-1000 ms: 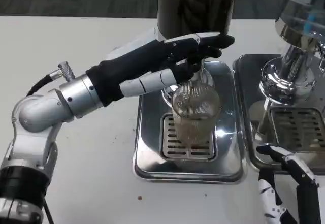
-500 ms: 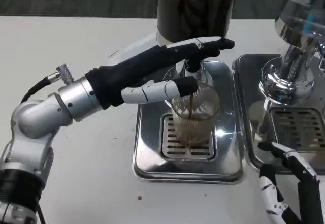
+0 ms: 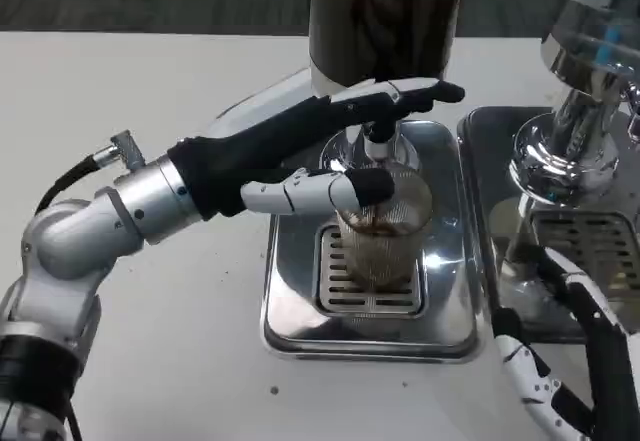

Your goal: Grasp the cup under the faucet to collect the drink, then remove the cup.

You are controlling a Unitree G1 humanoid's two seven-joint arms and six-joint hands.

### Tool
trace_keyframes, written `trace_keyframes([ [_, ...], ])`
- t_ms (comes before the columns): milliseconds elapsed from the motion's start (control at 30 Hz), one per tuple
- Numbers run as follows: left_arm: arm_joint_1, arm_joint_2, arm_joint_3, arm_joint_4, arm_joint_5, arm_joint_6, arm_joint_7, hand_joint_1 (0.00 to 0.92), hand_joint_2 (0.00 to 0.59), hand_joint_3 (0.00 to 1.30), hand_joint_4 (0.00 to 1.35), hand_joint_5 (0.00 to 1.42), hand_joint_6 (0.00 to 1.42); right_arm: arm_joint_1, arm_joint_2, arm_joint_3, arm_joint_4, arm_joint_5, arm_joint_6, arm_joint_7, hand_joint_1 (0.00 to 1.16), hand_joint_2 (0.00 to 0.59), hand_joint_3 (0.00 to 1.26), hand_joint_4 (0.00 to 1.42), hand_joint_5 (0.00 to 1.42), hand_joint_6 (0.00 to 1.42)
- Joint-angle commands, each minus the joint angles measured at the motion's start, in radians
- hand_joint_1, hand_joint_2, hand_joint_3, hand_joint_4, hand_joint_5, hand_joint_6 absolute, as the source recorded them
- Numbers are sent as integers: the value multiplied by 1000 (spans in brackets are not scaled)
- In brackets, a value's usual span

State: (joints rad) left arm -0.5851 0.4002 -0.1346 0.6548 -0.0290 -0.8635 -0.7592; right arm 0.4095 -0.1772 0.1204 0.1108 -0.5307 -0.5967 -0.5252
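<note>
A clear ribbed cup stands on the grate of the steel drip tray, right under the faucet nozzle of the dark dispenser. A little brown drink is in the cup. My left hand presses the dispenser's tap: the thumb hovers above the cup and the black fingers reach round behind the nozzle. My right hand waits at the bottom right, fingers apart and holding nothing, beside the tray's right edge.
A second drip tray with a chrome tap stands to the right, close above my right hand. Bare white table lies left of and in front of the trays.
Drink began to pour half a second ago and brown liquid now stands in the cup. My left hand settled slightly lower at the tap. My right hand rose a little toward the second tray.
</note>
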Motion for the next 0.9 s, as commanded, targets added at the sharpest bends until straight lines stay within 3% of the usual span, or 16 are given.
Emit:
trace_keyframes([
  [33,23,12,-24,10,26,-22,-9,0,113,150,71,116,0,-35,-20,-17,-11,42,-1,61,427,280,194,157,187,234],
  [300,22,14,-26,16,23,-21,-4,0,121,150,78,116,0,-81,-41,-29,-20,77,31,169,535,225,87,87,110,178],
  [533,21,14,-28,20,24,-20,0,0,121,151,80,116,0,-125,-61,-40,-28,101,65,267,576,215,5,8,40,133],
  [733,24,13,-26,21,24,-20,5,0,132,158,87,116,0,-167,-89,-43,-24,132,87,349,588,210,0,0,0,71],
  [900,26,13,-25,20,21,-22,7,0,136,159,90,116,0,-204,-95,-51,5,165,71,375,588,210,0,1,1,67],
])
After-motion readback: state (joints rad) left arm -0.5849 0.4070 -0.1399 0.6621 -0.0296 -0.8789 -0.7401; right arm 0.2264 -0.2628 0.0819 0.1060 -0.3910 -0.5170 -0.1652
